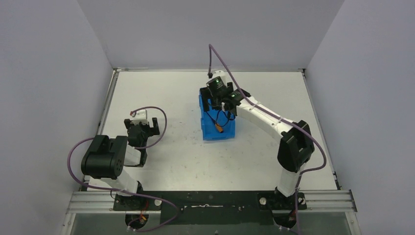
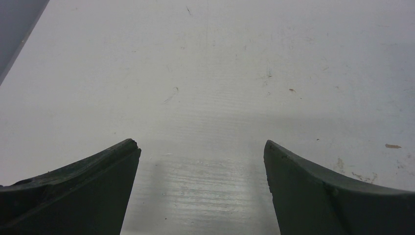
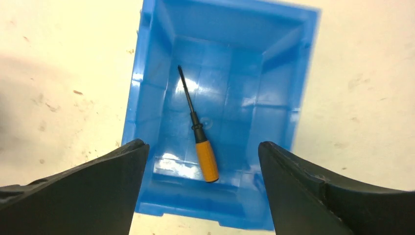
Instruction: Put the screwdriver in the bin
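The blue bin [image 3: 147,98] stands near the middle of the table [image 1: 161,93] and also shows in the top view [image 1: 208,133]. The screwdriver [image 3: 205,157], orange handle and thin black shaft, lies loose on the bin's floor; it also shows in the top view [image 1: 220,129]. My right gripper [image 3: 203,147] hovers above the bin's far end, open and empty, and shows in the top view [image 1: 220,101]. My left gripper [image 2: 201,144] is open and empty over bare table at the left, and shows in the top view [image 1: 143,126].
Grey walls close in the table on the left, back and right. A purple cable [image 1: 218,56] loops above the right arm. A black rail [image 1: 210,200] runs along the near edge by the arm bases.
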